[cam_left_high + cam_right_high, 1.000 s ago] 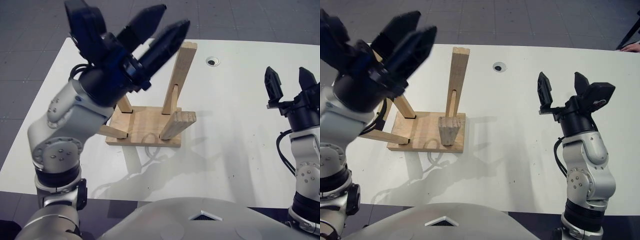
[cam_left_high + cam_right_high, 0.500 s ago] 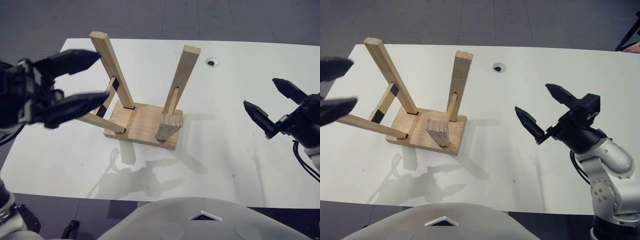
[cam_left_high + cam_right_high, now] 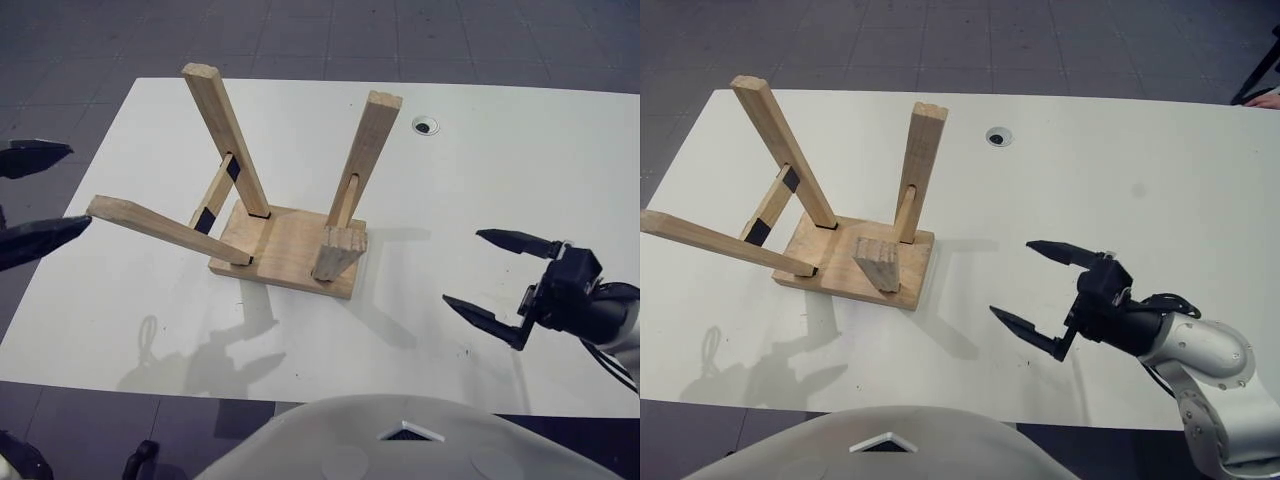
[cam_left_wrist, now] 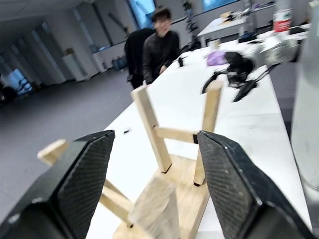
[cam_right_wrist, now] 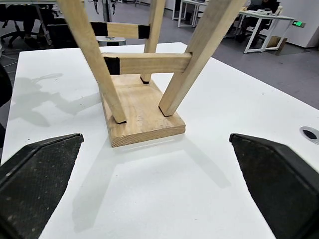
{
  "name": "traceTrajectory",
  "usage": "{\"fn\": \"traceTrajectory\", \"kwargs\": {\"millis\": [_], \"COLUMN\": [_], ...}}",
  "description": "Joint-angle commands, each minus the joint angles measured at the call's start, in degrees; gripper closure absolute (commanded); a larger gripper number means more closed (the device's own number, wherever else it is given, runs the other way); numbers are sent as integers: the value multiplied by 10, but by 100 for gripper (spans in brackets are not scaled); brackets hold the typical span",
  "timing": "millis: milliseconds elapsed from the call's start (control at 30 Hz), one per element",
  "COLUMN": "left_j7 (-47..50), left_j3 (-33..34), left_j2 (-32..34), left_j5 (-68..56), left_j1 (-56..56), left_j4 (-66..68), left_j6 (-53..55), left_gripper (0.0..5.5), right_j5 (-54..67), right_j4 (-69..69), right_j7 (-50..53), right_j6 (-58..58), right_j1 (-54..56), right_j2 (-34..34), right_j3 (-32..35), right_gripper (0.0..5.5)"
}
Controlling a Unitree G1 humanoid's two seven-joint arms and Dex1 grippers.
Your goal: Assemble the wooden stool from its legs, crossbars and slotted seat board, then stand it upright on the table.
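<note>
I have the stool (image 3: 285,245) upside down, left of centre on the white desk (image 3: 520,150), well apart from the right tool. Its seat board (image 3: 835,255) lies flat on the desk and 4 legs point up. The tallest leg (image 3: 225,135) leans toward the upper left of the left eye frame, and a second leg (image 3: 365,145) rises near top centre. A third leg (image 3: 165,225) slants low toward the left edge. The fourth leg (image 3: 338,252) points almost at the camera, so I can only make out its end grain. From the head view I can pick out 1 crossbar (image 3: 213,195) with black bands, in plain view between the two left legs. The right wrist view shows a nearer crossbar (image 5: 147,62) and a farther one (image 5: 122,30), both with dark ends. I cannot tell whether every leg sits fully in its slot. The left tool (image 3: 78,186) is at the left edge of the frame, cut off there. Its fingers (image 3: 30,158) are partly open with nothing between them, near the low leg's tip but not touching it. The right tool (image 3: 1010,278) is at the lower right above the desk, with its fingers (image 3: 1065,250) parted wide and holding nothing. A round cable hole (image 3: 425,125) sits in the desk at upper right of centre.
</note>
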State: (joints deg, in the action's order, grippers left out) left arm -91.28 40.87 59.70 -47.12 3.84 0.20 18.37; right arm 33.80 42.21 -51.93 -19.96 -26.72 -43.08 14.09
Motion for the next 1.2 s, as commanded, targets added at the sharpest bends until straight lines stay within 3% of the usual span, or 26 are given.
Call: {"fn": "traceTrajectory", "kwargs": {"millis": [33, 167, 333, 633, 867, 1200], "left_j7": [-12, -12, -12, -12, -12, -11], "left_j3": [-87, -185, -257, -231, -230, -315], "left_j2": [43, 85, 108, 107, 100, 51], "left_j5": [39, 42, 8, -99, -98, -53], "left_j1": [-13, -21, -24, -28, -45, -54], "left_j4": [88, 139, 138, 98, 110, 86], "left_j6": [-48, -103, -151, -114, -100, -84], "left_gripper": [242, 242, 242, 242, 242, 242], "right_j5": [-9, -3, 0, -27, -46, -39], "right_j4": [11, 23, 20, -22, -35, -14], "right_j7": [-10, -11, -8, 9, 22, 25], "right_j6": [3, -4, -8, -2, 3, -5], "right_j1": [14, 21, 27, 36, 43, 68], "right_j2": [-18, -27, -35, -20, -12, -14], "right_j3": [-8, -4, 2, -20, -39, -47], "right_gripper": [2, 2, 2, 2, 2, 2]}}
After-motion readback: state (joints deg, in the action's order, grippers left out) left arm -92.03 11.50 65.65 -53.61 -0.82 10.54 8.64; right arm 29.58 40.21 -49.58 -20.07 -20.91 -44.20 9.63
